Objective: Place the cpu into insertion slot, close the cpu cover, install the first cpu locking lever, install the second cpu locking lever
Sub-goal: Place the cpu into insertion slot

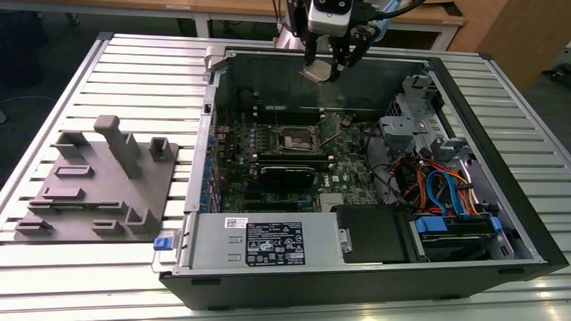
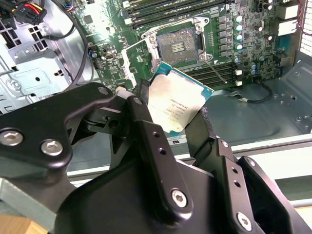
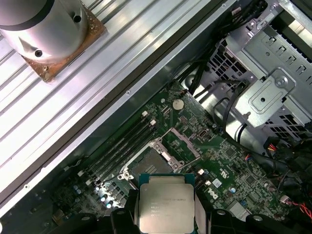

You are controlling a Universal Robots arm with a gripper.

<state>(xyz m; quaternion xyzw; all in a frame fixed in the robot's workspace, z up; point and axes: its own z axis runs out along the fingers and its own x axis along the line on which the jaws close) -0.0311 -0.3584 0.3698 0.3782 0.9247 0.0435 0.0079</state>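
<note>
My gripper (image 1: 324,69) hangs over the back wall of the open computer case, shut on the cpu (image 1: 316,73), a flat square chip with a silver-grey top. In both wrist views the black fingers (image 2: 140,100) clamp two opposite edges of the cpu (image 2: 176,103) (image 3: 165,204), which is held tilted above the board. The insertion slot (image 1: 293,137) (image 2: 178,45) (image 3: 148,163) lies uncovered on the green board, some way below and apart from the chip. The cpu cover (image 2: 135,62) (image 3: 181,142) stands swung open beside the socket. A thin wire lever (image 2: 214,62) sticks out beside the socket.
Long memory slots (image 2: 170,9) run beside the socket. A drive cage (image 3: 273,92) and coloured cables (image 1: 446,187) fill the case on the exterior view's right. A grey fixture block (image 1: 98,180) sits on the slatted table (image 1: 143,73) at the exterior view's left. The arm's base (image 3: 44,29) stands behind the case.
</note>
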